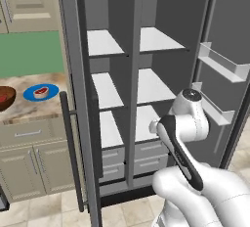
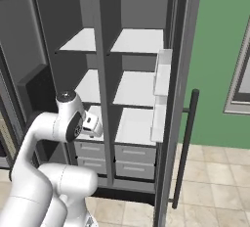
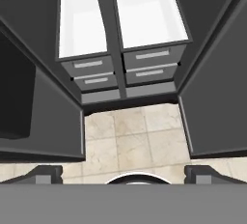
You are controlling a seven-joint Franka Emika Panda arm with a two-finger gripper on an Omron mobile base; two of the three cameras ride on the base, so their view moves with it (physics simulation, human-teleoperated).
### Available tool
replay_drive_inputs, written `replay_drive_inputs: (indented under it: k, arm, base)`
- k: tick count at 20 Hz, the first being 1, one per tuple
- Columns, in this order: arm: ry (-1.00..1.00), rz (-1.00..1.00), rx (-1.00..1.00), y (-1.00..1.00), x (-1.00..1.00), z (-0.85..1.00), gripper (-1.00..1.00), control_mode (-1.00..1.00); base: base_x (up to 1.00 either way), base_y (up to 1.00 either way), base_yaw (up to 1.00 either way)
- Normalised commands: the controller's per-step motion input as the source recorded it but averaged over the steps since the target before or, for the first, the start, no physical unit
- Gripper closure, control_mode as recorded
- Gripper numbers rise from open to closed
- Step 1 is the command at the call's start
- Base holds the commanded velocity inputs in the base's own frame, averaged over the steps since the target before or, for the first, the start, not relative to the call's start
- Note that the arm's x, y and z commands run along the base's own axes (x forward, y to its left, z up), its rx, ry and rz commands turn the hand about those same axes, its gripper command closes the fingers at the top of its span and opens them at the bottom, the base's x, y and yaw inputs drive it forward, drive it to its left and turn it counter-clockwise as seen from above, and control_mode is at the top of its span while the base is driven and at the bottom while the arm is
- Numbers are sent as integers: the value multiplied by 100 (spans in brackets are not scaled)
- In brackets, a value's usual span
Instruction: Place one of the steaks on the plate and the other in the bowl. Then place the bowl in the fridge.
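Note:
The fridge (image 1: 133,50) stands with both doors swung wide, its white shelves bare; it also faces me in the right base view (image 2: 104,50). On the counter to its left lies the blue plate (image 1: 29,94) with a pale-rimmed steak (image 1: 41,92) on it. At the far left edge sits the brown bowl (image 1: 4,104), cut off by the frame, with red meat (image 1: 4,95) showing inside. My gripper (image 3: 124,174) hangs open and empty in front of the fridge's lower drawers (image 3: 149,72), pointing down at the floor. Its white hand (image 2: 91,123) shows low before the left shelves in the right base view.
The left fridge door (image 1: 75,103) with its long dark handle (image 1: 72,152) stands between the arm and the counter. The right door (image 1: 224,64) carries white bins. Beige cabinets (image 1: 29,167) sit under the counter. Tiled floor (image 3: 130,131) lies open between the doors.

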Motion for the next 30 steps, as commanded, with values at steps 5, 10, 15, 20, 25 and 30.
replay_drive_inputs:
  k: [5,10,15,20,25,30]
  arm:
    - [0,0,0,0,0,0,-100,-100]
    - [-1,0,0,8,-4,0,-100,100]
    - [0,0,0,0,0,0,-100,100]
    - [0,0,0,0,0,0,-100,100]
    - [0,0,0,0,0,0,-100,100]
    - [0,0,0,0,0,0,-100,100]
  base:
    - [0,0,0]
    - [-18,11,0]
    - [-51,61,0]
    - [-7,95,0]
    - [0,100,0]
    - [0,98,0]
